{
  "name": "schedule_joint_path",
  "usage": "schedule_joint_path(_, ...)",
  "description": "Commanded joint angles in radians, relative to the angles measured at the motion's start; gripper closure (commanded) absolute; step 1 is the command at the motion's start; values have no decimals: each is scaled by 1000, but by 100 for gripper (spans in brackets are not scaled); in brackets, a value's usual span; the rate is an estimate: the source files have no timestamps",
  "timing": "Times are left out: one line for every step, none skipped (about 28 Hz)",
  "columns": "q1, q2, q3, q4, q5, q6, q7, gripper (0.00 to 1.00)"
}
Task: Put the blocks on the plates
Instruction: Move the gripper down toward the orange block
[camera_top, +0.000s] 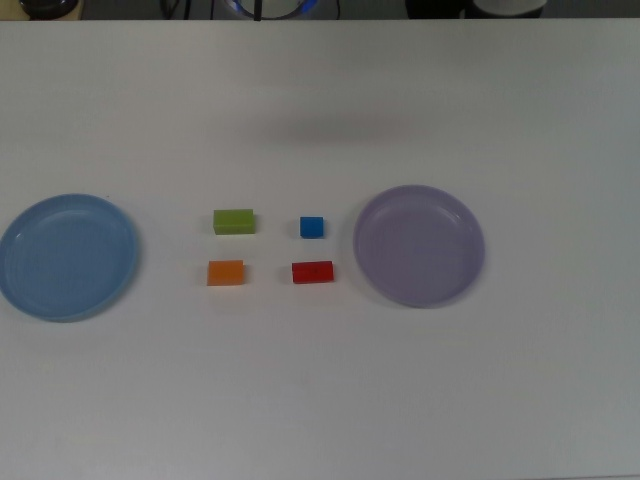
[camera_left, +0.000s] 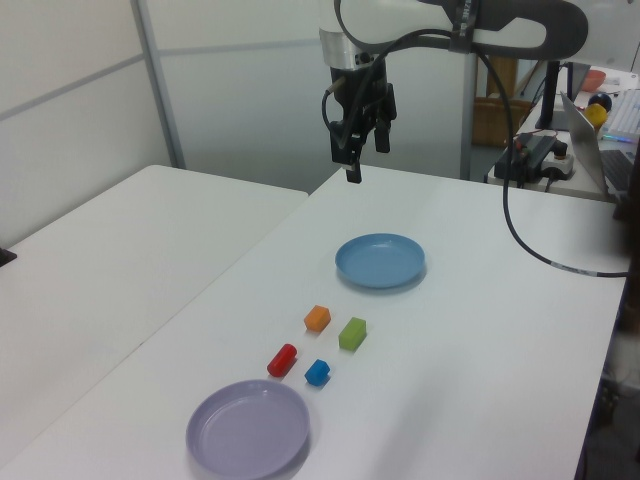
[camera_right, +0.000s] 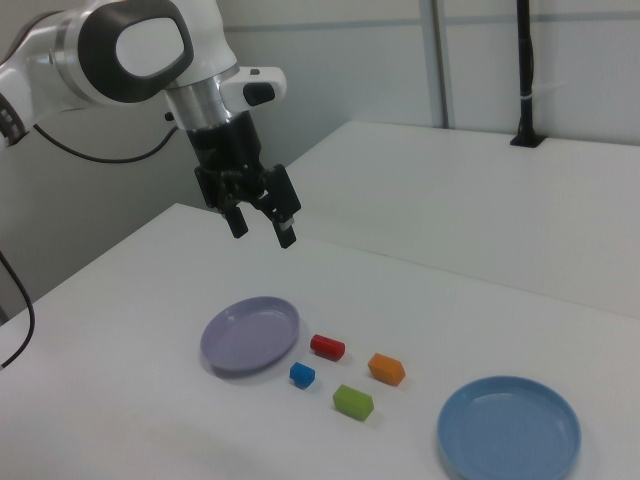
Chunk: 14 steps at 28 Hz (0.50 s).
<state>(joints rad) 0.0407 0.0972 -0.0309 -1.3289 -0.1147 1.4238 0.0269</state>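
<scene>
With the gripper (camera_right: 262, 228) spread and empty at the right view's upper left, descending on the tightly clustered blocks (camera_right: 347, 373) risks nudging neighbours away.

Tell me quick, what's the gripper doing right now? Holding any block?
Gripper: jaws open, holding nothing, raised above the table. All four blocks lie on the table between the plates.

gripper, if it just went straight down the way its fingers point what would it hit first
Most likely bare table. The gripper hangs open, pointing down, well above the surface. In the right view it sits behind the lavender plate; in the left view, beyond the blue plate. Neither plate nor any block seems under it, though depth is uncertain.
</scene>
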Motion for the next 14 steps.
schedule_joint_path(4, -19, -3, -16, 39, 10, -10, 0)
schedule_joint_path(5, -17, -1, -16, 40, 12, -12, 0)
schedule_joint_path(5, -17, -1, -16, 40, 12, -12, 0)
schedule_joint_path(5, -16, -1, -16, 40, 14, -12, 0)
schedule_joint_path(5, -14, -1, -16, 40, 14, -12, 0)
schedule_joint_path(5, -13, -1, -16, 40, 14, -12, 0)
schedule_joint_path(5, -11, -1, -19, 41, 14, -12, 0)
schedule_joint_path(5, -8, -1, -19, 43, 14, -12, 0)
schedule_joint_path(5, -5, -1, -21, 43, 14, -12, 0)
schedule_joint_path(5, -2, -1, -23, 43, 15, -12, 0)
schedule_joint_path(5, -1, -1, -24, 43, 17, -13, 0)
schedule_joint_path(5, 9, -1, -24, 43, 17, -15, 0)
schedule_joint_path(5, 28, 0, -24, 44, 17, -15, 0)
schedule_joint_path(5, 36, 0, -24, 43, 20, -15, 0)
